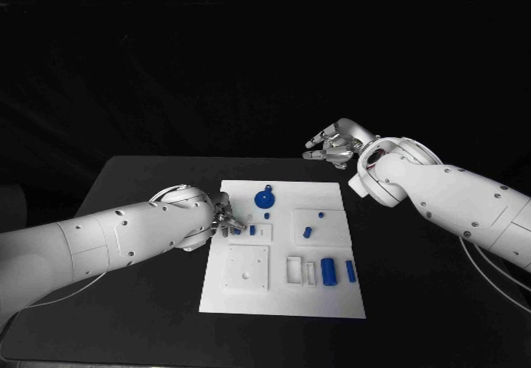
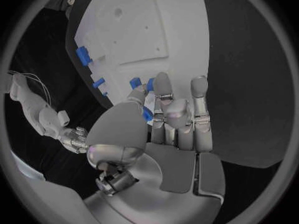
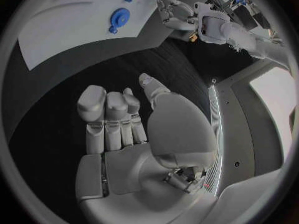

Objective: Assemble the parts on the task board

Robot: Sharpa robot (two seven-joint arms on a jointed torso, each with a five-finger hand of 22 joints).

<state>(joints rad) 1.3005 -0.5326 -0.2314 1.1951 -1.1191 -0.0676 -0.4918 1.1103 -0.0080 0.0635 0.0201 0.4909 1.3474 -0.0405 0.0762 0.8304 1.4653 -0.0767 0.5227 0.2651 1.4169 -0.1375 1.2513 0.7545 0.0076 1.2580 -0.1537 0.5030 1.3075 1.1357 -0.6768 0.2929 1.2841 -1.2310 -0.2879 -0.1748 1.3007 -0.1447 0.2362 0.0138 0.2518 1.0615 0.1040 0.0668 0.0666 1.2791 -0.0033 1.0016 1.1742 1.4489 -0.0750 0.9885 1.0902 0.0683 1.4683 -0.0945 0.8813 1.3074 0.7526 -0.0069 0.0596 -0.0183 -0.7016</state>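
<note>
In the head view, the task board (image 1: 282, 287) is seen at the middle of the black table (image 1: 144, 180), with bare table on every side. The left hand (image 1: 225, 218) is placed over the board's left edge, fingertips beside a small blue part (image 1: 252, 229). The right hand (image 1: 335, 146) is held above the table's far edge, off the board. In the left wrist view, a blue part (image 2: 147, 113) is partly hidden behind the left hand's fingers (image 2: 163, 92); whether it is gripped cannot be told. In the right wrist view, the right hand's fingers (image 3: 107, 109) are curled inward on nothing, with a round blue part (image 3: 119, 17) lying well apart on the board.
</note>
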